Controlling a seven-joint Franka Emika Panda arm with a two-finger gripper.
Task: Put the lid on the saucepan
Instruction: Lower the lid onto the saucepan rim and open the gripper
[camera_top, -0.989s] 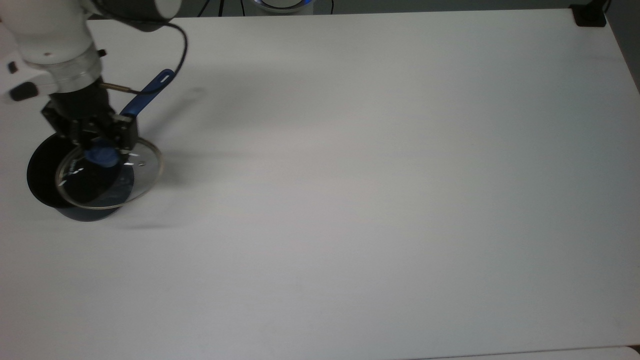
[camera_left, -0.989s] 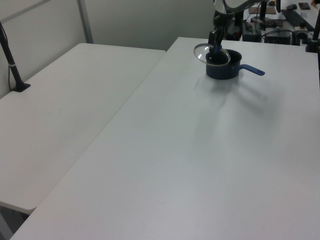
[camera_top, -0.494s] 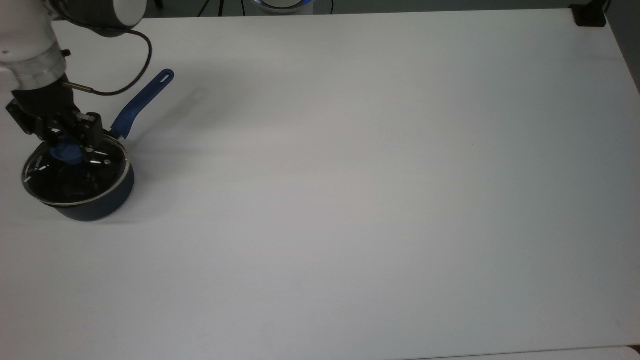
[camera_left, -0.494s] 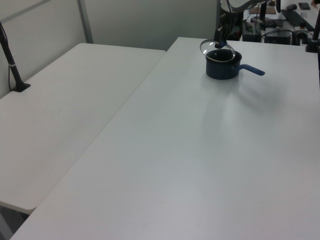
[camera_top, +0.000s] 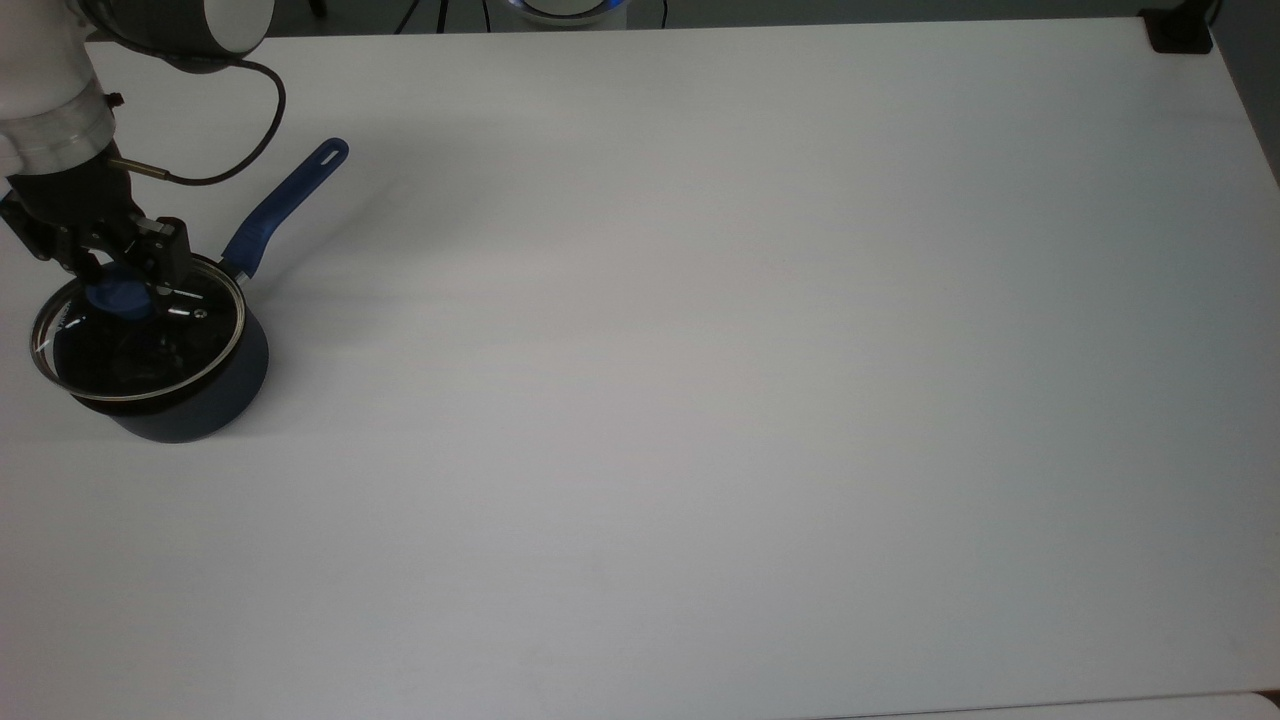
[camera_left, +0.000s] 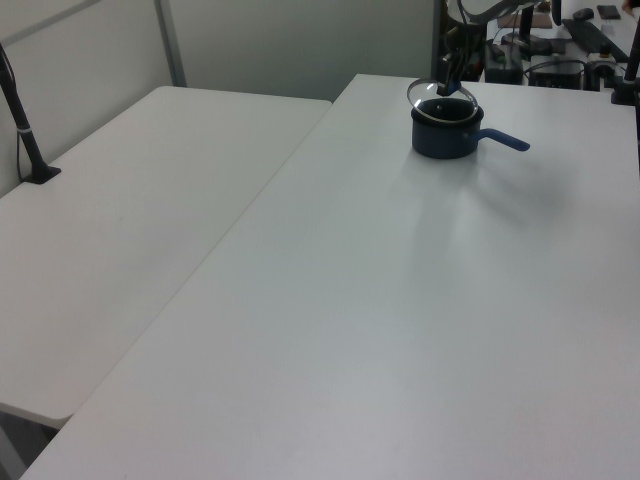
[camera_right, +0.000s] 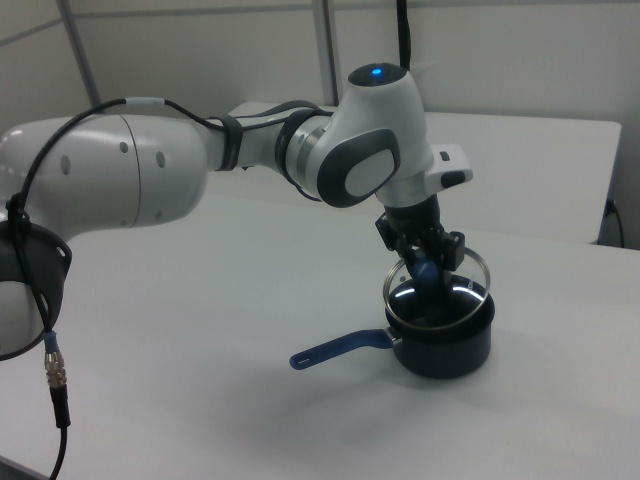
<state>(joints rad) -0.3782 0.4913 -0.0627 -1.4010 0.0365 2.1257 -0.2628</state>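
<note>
The dark navy saucepan (camera_top: 205, 400) stands at the top view's left edge, its long blue handle (camera_top: 285, 200) pointing up and to the right. My gripper (camera_top: 120, 285) is shut on the blue knob (camera_top: 118, 298) of the clear glass lid (camera_top: 150, 350). The lid hangs over the pan's mouth. In the right view the lid (camera_right: 462, 280) is tilted, its far rim raised above the saucepan (camera_right: 445, 355), under the gripper (camera_right: 426, 264). In the left view the lid (camera_left: 428, 95) sits slanted just above the saucepan (camera_left: 445, 142).
The white table (camera_top: 700, 350) stretches wide to the top view's right. A black clamp (camera_top: 1180, 30) sits at its top right corner. A second white table (camera_left: 130, 220) adjoins on the left view's left, with a black post (camera_left: 25, 130).
The gripper has carried the lid toward the top view's left, from overhanging the pan's right side to above its mouth. The saucepan has stayed in place.
</note>
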